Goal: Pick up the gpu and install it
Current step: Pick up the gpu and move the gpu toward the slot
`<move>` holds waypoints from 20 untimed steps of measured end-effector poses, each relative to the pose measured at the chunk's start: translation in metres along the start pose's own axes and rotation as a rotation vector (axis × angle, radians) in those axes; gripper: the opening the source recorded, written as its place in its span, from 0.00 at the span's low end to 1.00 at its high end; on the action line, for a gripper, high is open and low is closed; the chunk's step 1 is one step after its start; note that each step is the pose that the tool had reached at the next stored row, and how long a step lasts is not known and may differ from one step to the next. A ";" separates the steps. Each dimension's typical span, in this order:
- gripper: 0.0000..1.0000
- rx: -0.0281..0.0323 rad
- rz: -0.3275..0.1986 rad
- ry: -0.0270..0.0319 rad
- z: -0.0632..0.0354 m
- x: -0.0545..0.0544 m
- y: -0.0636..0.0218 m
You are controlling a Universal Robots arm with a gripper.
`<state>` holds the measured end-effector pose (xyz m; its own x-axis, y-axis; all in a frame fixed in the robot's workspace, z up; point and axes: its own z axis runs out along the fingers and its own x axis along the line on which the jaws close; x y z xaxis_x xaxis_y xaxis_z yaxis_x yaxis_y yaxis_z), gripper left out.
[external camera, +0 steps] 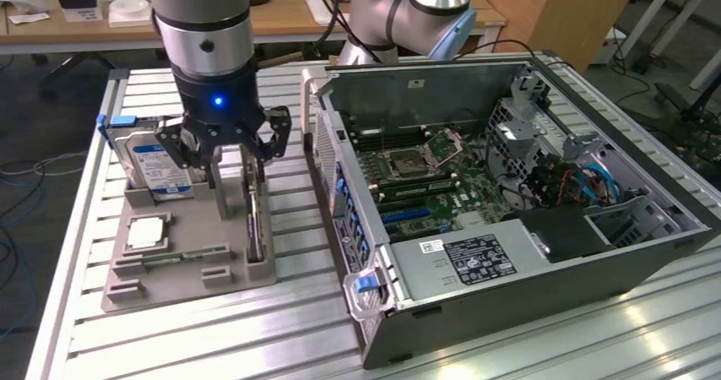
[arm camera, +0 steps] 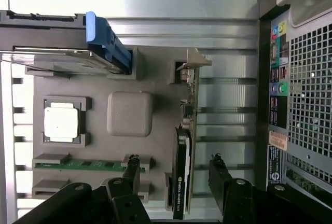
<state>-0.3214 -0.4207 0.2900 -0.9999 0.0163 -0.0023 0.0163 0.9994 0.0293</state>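
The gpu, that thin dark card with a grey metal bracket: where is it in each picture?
Exterior view: the gpu stands on edge in the grey tray, beneath the open black fingers, on the exterior view's left.
Wrist view: seen edge-on between the two fingers.
Shared landmark: the square silver chip in the tray.

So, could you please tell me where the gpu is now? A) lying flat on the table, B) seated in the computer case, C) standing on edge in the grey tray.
C: the gpu stands on edge in the grey tray, with the open gripper straddling it without touching.
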 end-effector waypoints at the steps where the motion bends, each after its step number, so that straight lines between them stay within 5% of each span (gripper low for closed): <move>1: 0.65 0.0002 -0.001 0.0010 0.0017 0.000 0.0000; 20: 0.65 0.0024 -0.001 0.0100 0.0318 -0.006 -0.0009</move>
<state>-0.3154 -0.4207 0.2583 -0.9999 0.0151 0.0077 0.0153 0.9995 0.0269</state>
